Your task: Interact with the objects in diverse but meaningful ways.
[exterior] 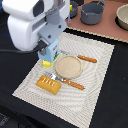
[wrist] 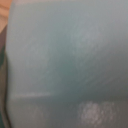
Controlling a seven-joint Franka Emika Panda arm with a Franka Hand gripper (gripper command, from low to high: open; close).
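My gripper hangs over the left part of the placemat, its fingers hidden behind the arm's white body. Right at the gripper is the pale blue-and-white milk carton. The carton's pale blue surface fills the whole wrist view, blurred and very close, and no fingers show there. I cannot tell whether the jaws hold the carton. A small yellow toy food lies just behind the carton. The golden-brown bread loaf rests on the mat's near-left corner.
A tan plate sits mid-mat, with an orange-handled knife beyond it and an orange-handled fork in front. A grey pot and a pan stand at the back, off the striped placemat.
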